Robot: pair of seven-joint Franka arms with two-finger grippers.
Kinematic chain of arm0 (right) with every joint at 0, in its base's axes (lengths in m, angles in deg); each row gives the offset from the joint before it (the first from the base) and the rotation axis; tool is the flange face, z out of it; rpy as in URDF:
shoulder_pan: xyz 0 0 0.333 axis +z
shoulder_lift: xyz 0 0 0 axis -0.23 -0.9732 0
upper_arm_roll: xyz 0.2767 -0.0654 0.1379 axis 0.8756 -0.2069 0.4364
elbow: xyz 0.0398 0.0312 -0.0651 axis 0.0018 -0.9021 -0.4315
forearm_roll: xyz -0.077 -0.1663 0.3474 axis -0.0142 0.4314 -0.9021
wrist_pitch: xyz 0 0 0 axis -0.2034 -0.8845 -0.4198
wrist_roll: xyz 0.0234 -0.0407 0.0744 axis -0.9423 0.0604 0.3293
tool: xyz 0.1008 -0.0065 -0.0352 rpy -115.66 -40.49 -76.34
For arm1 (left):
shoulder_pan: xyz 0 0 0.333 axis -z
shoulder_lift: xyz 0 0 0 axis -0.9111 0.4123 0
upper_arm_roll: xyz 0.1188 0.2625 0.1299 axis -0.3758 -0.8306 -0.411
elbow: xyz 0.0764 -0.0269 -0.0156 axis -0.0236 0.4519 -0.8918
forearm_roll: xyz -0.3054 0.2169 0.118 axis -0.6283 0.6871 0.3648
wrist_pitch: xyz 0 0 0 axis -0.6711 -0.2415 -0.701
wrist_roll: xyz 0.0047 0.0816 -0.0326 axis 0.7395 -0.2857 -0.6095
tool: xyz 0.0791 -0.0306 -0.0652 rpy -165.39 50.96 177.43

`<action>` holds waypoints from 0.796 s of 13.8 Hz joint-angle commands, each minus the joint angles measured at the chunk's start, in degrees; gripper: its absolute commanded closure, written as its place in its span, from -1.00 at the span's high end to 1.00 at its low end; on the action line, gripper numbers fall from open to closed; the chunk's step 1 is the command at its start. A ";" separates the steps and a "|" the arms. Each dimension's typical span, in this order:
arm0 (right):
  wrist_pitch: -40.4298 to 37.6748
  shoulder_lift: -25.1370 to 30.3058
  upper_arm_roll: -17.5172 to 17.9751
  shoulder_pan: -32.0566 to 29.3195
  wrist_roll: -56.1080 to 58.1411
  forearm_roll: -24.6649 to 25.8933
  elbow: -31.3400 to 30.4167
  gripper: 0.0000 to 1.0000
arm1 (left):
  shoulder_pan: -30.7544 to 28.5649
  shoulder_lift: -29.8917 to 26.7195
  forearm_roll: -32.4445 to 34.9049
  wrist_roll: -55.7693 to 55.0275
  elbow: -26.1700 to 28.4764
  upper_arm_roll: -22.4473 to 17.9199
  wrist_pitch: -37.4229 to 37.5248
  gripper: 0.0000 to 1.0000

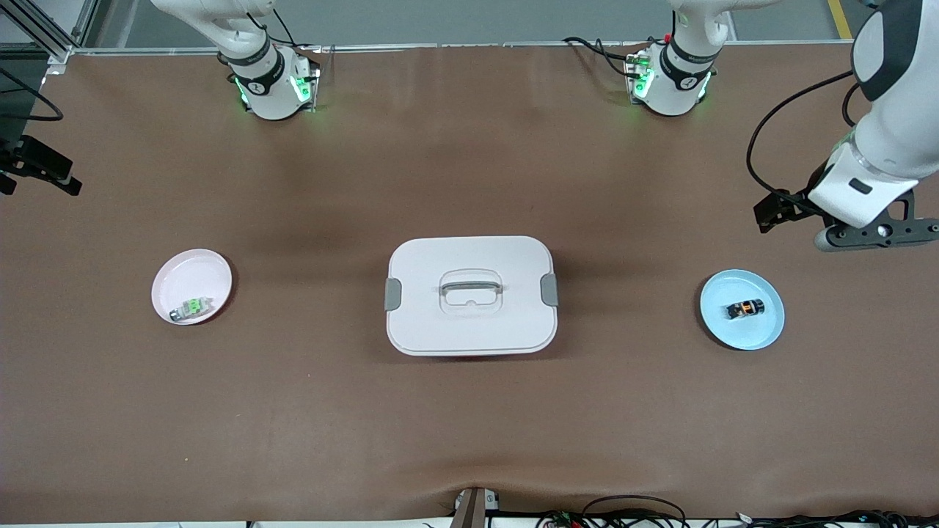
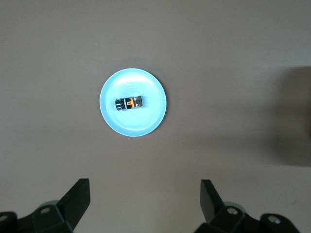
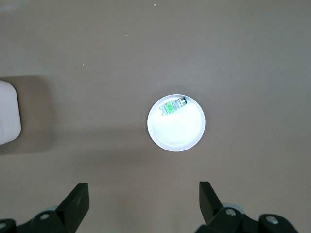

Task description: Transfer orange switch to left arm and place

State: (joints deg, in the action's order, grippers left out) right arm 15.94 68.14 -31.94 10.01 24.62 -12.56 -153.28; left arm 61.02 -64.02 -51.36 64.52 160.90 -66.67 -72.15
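Note:
The orange switch [image 1: 745, 309] [image 2: 129, 103], a tiny black block with an orange part, lies on a light blue plate [image 1: 763, 334] [image 2: 131, 126] toward the left arm's end of the table. My left gripper [image 2: 146, 194] hangs high over bare table beside that plate, open and empty. The white box [image 1: 469, 323] [image 3: 7, 114] with grey latches stands at the middle of the table. My right gripper [image 3: 144, 196] is open and empty too, held high over bare table beside a pink plate [image 1: 183, 275] [image 3: 175, 138]; in the front view almost none of it shows.
On the pink plate, toward the right arm's end, lies a small grey-and-green component [image 1: 192, 308] [image 3: 171, 108]. Both arm bases [image 1: 271, 84] [image 1: 671, 81] stand along the table edge farthest from the front camera. Cables [image 1: 631, 513] run along the nearest edge.

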 commanded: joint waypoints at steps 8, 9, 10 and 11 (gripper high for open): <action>0.31 0.91 0.65 -0.05 0.63 0.45 -1.07 1.00 | -0.02 -2.07 -1.16 5.15 -7.59 -0.36 8.51 1.00; 0.31 0.91 0.65 -0.05 0.63 0.45 -0.99 1.00 | -0.02 -2.07 -1.24 5.15 -8.21 -0.18 9.13 1.00; 0.31 0.91 0.65 -0.05 0.63 0.45 -0.98 1.00 | 0.06 -2.07 -1.24 5.15 -8.82 0.17 9.66 1.00; 0.39 0.91 0.65 -0.05 0.63 0.45 -0.98 1.00 | 0.32 -2.07 -1.59 5.06 -9.70 0.26 10.27 1.00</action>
State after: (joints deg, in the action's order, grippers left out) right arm 15.94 68.14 -31.49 10.10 24.74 -12.48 -153.34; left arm 61.15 -66.23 -51.55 68.58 153.29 -66.69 -63.93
